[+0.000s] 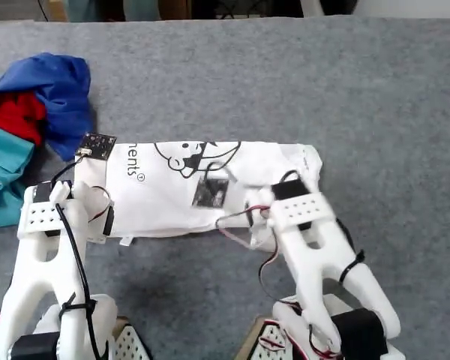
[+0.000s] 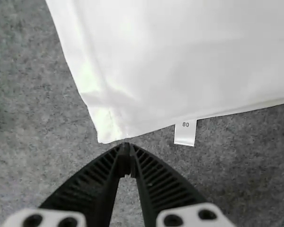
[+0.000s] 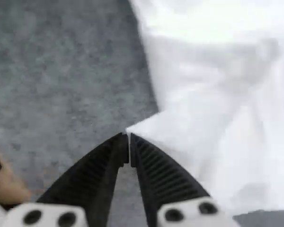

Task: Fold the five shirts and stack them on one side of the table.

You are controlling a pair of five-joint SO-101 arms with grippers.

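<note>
A white shirt (image 1: 172, 199) with black print lies folded into a long strip across the middle of the grey table (image 1: 360, 97). My left gripper (image 2: 127, 147) is shut, its tips touching the near hem of the white shirt (image 2: 180, 61) beside a corner and a small white tag (image 2: 185, 132). In the high view the left gripper (image 1: 105, 219) is at the strip's left near end. My right gripper (image 3: 128, 138) is shut on a pointed corner of the white shirt (image 3: 217, 94). That right gripper (image 1: 259, 214) sits over the strip's right near edge.
A pile of unfolded shirts lies at the table's left edge: a blue shirt (image 1: 56, 94), a red shirt (image 1: 13, 114) and a teal shirt (image 1: 1, 176). Bare grey cloth (image 1: 375, 150) stretches behind and to the right of the white shirt.
</note>
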